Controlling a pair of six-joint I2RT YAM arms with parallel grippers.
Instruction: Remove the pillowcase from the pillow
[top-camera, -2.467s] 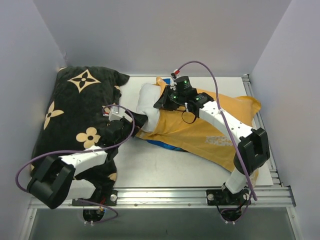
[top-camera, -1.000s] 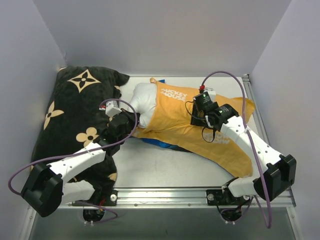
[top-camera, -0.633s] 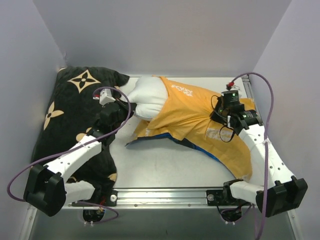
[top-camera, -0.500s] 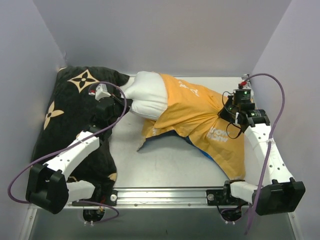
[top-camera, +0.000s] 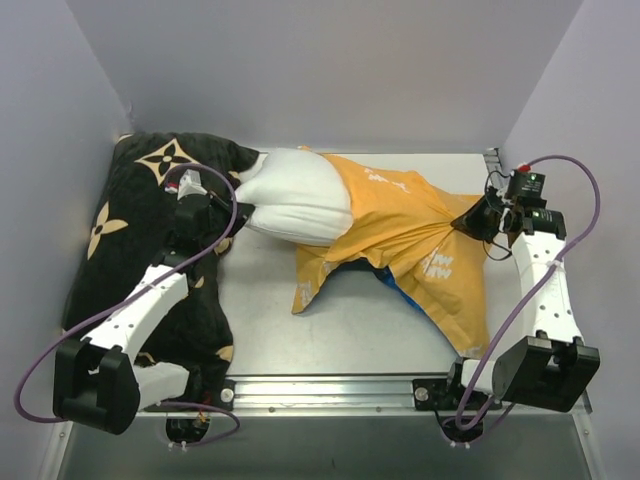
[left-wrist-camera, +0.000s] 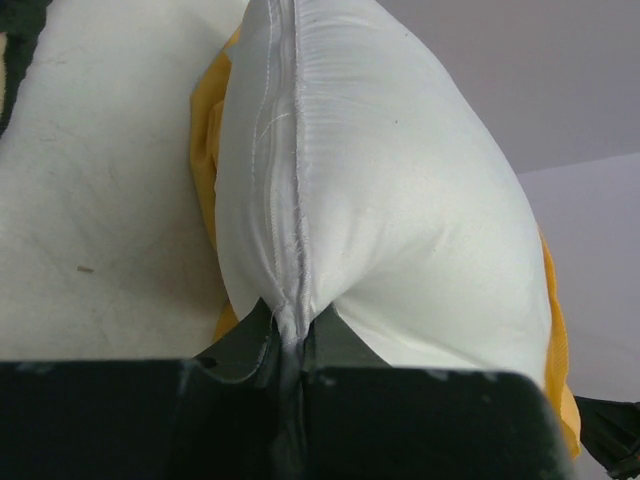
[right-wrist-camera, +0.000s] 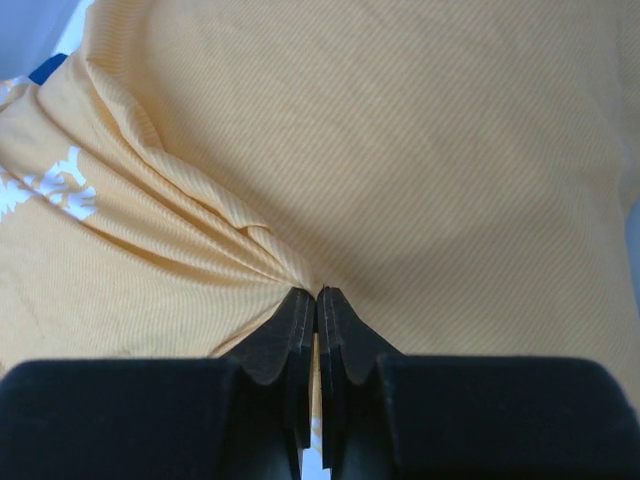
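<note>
The white pillow (top-camera: 300, 195) lies along the table's (top-camera: 330, 340) far edge, its long axis running left to right and its right half hidden inside the orange pillowcase (top-camera: 410, 225). The left gripper (left-wrist-camera: 290, 345) is clamped on the pillow's left seam, beside a black cushion (top-camera: 130, 220). The right gripper (right-wrist-camera: 317, 297) pinches bunched pillowcase fabric near the right edge. More pillow is bared than half a second ago.

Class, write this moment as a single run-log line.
left claw: shut on plain white pillow seam | right claw: shut on orange-yellow fabric pillowcase | pillow partly bared
</note>
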